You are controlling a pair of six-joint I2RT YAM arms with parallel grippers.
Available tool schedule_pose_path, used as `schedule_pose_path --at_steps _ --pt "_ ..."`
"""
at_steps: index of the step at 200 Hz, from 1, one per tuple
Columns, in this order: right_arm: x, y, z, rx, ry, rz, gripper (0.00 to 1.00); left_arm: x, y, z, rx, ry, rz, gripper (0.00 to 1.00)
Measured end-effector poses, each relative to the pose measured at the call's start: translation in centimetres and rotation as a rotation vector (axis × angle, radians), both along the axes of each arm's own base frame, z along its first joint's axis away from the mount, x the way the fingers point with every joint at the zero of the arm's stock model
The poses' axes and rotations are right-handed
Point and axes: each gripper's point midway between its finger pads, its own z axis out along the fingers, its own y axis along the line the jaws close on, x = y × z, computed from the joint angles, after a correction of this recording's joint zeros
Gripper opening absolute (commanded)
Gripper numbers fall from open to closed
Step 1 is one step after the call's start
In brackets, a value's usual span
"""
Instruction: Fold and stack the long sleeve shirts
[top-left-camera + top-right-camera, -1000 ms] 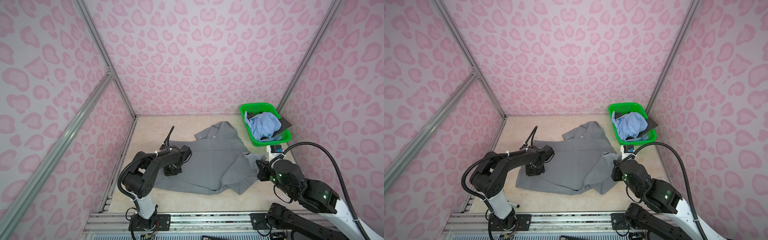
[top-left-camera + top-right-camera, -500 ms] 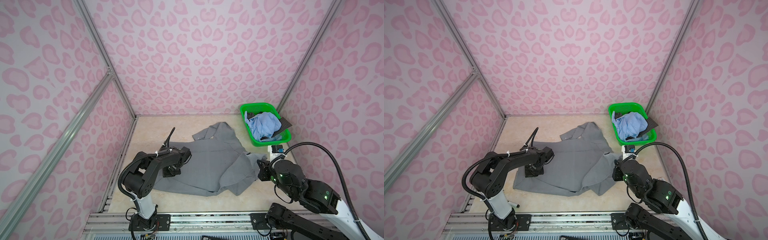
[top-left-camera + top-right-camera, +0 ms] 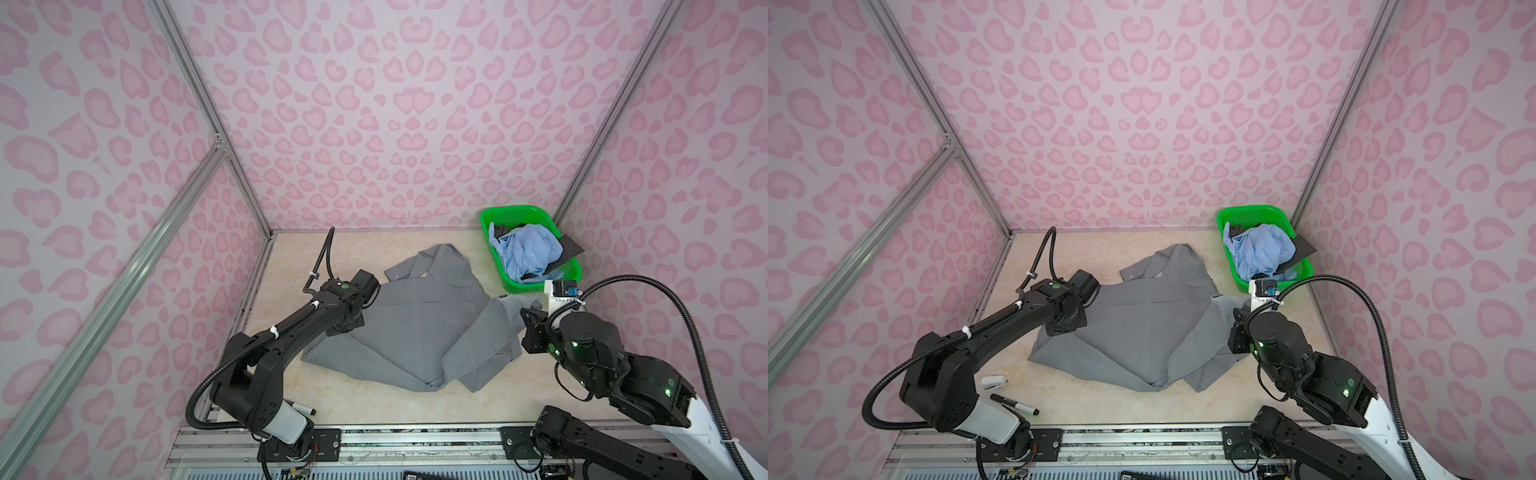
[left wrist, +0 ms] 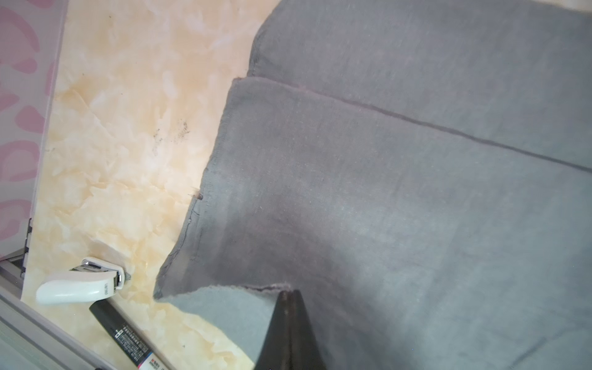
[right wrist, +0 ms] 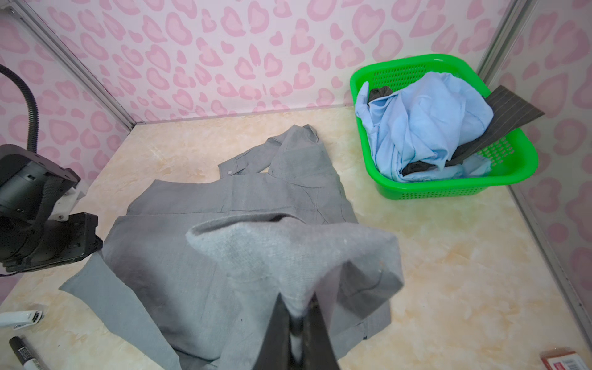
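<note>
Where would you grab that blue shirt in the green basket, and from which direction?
Pinch the topmost bunched fold of the light blue shirt, coming straight down. It heaps above the green basket, whose walls block the sides; a top fold likely avoids the dark cloth beneath.

Honestly, nothing legible from where I stand. The white stapler [image 4: 77,286] has a tiny mark on its nose, and the black marker [image 4: 125,336] and red-and-white box [image 5: 565,361] carry fine print, all too small.
</note>
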Motion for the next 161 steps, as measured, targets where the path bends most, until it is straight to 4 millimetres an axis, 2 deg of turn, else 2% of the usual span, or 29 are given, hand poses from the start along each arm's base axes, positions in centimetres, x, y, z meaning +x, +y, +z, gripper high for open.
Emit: schedule_pose_path --at_steps 34,83,110,142,161 --pt "0.3 -0.3 3.0 -0.016 -0.062 -0.001 0.00 -1.3 1.1 1.5 0.007 -0.017 0.021 0.00" --pt "0.3 -1.3 8.4 -0.050 -0.175 0.000 0.00 -4.0 4.0 4.0 -0.008 -0.074 0.099 0.00" --pt "0.7 -0.5 9.6 -0.100 -0.187 0.035 0.00 -5.1 4.9 4.4 -0.012 -0.079 0.126 0.00" --pt "1.5 1.5 9.4 -0.175 -0.152 0.111 0.00 -6.1 5.5 4.4 -0.010 -0.074 0.147 0.00" --pt "2.2 2.3 10.5 -0.208 -0.143 0.127 0.00 -6.5 5.9 4.7 -0.010 -0.080 0.160 0.00"
